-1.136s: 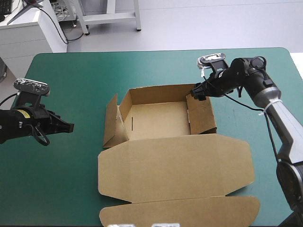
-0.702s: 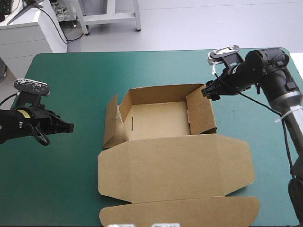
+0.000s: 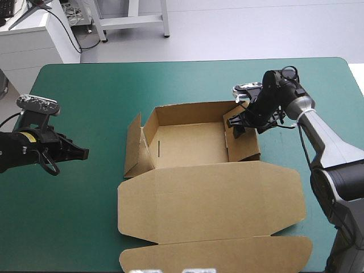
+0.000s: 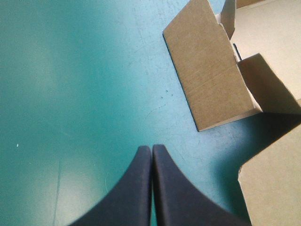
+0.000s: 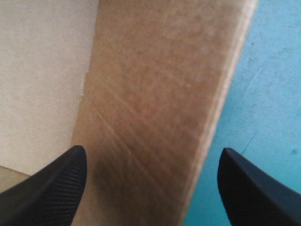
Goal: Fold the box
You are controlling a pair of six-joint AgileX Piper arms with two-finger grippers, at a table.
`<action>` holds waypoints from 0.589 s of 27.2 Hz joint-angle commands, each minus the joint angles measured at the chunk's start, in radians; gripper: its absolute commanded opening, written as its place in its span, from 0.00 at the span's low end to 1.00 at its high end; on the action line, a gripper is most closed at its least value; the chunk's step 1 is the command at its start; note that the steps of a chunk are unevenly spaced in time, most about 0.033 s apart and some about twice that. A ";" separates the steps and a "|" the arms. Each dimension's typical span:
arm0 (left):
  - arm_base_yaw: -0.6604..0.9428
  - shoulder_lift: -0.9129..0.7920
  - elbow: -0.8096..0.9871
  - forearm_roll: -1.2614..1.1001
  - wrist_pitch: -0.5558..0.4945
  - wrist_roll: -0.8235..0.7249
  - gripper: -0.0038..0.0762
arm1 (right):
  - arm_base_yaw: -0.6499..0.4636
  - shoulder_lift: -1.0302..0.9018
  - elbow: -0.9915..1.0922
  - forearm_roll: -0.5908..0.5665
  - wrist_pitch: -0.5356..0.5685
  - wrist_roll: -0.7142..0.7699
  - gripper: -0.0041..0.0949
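Observation:
The brown box lies mid-table as an open tray: far wall upright, left flap splayed outward, lid flat toward the front. My right gripper is open over the far end of the right wall. In the right wrist view that wall fills the space between the fingers of the gripper, one finger on the tray side, the other over the teal-green cover. My left gripper hovers shut to the left of the box, apart from it; its wrist view shows the gripper pointing past the left flap.
The lid's tuck flap reaches close to the table's front edge. Bare teal-green cover stretches left of the box and along the far side.
My right gripper, which had drawn back to the right just before, has returned and dropped onto the far end of the right wall. The left arm has stayed still.

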 commanded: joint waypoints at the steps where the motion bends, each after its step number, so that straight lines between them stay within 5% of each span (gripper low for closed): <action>1: 0.001 -0.020 -0.024 -0.011 -0.044 -0.002 0.04 | 0.000 -0.020 -0.026 0.010 0.002 0.004 0.69; 8: 0.001 -0.020 -0.024 -0.011 -0.044 -0.002 0.04 | 0.000 -0.014 -0.026 0.007 -0.002 0.005 0.05; 16: 0.001 -0.020 -0.024 -0.011 -0.044 -0.002 0.04 | -0.002 -0.014 -0.060 0.001 0.016 -0.036 0.02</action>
